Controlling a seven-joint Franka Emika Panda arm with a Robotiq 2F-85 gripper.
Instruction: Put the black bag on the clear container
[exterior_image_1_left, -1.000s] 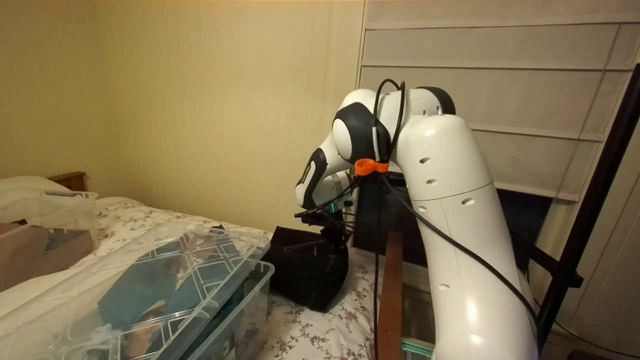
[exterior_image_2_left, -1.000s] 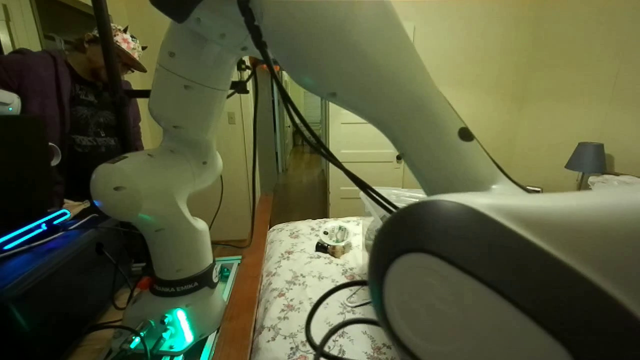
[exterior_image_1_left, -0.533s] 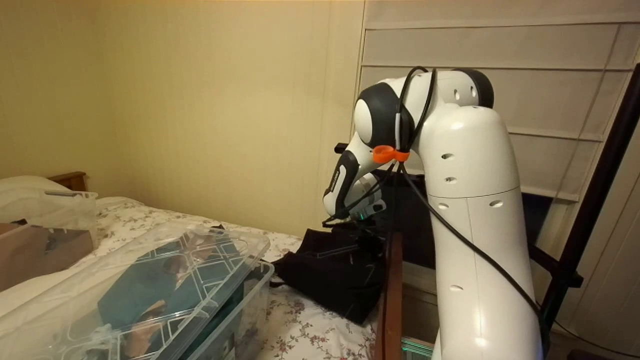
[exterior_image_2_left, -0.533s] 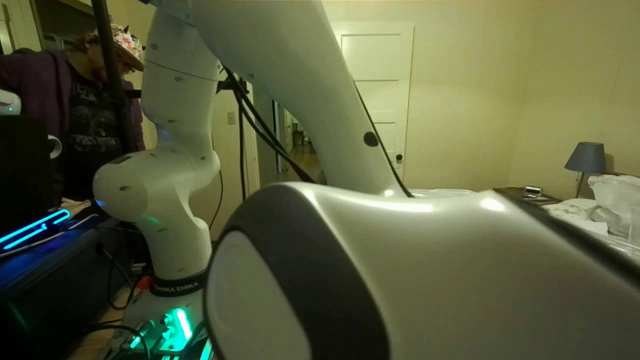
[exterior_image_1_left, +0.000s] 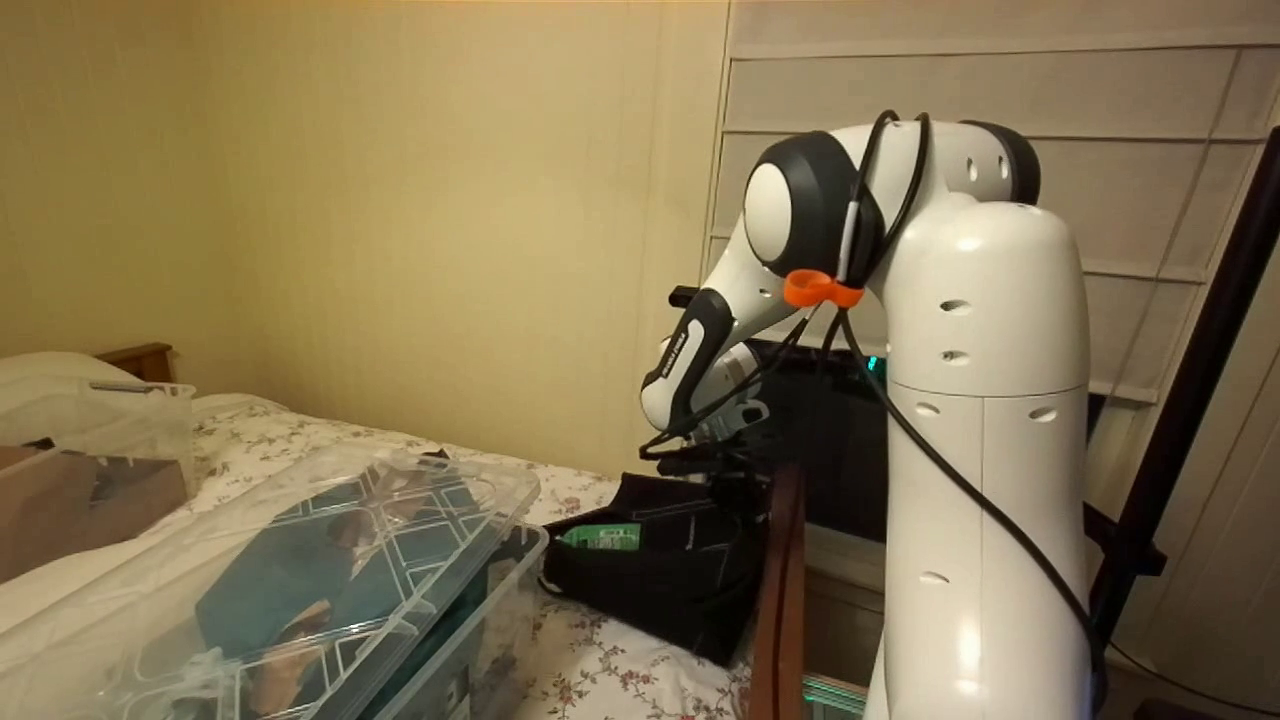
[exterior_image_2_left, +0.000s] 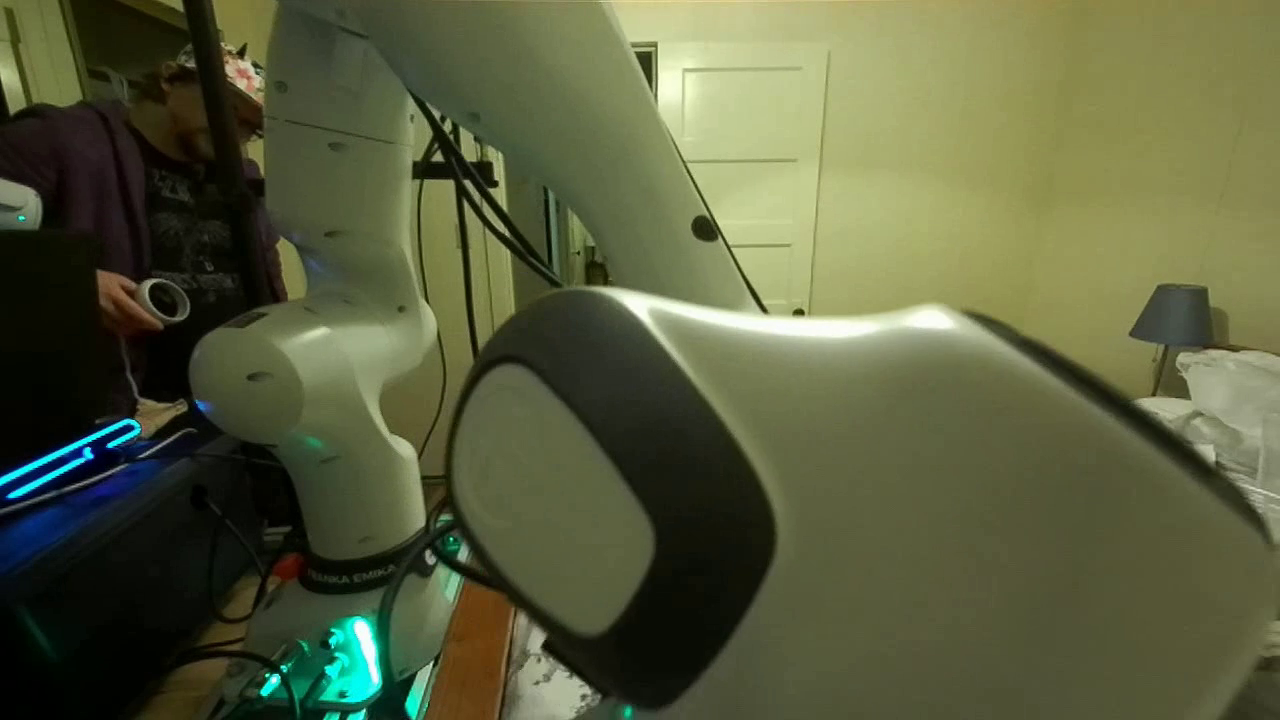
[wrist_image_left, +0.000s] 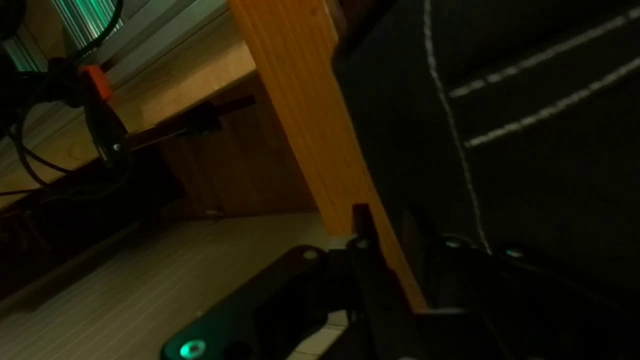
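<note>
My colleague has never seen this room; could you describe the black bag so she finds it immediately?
On the flowered bed, find the lidded clear container. The black bag lies between that and the wooden rail. Unlike either neighbour, it is soft black fabric with white stitching.

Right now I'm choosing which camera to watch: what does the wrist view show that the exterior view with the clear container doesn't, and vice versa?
In the wrist view only: an orange-tipped dark object and a thin dark cable looping beside it.
In an exterior view but not the wrist view: the clear container, the floral bedding, the white arm and a green patch seen against the black bag.
Both show the black bag, the wooden rail beside it and the claw.
</note>
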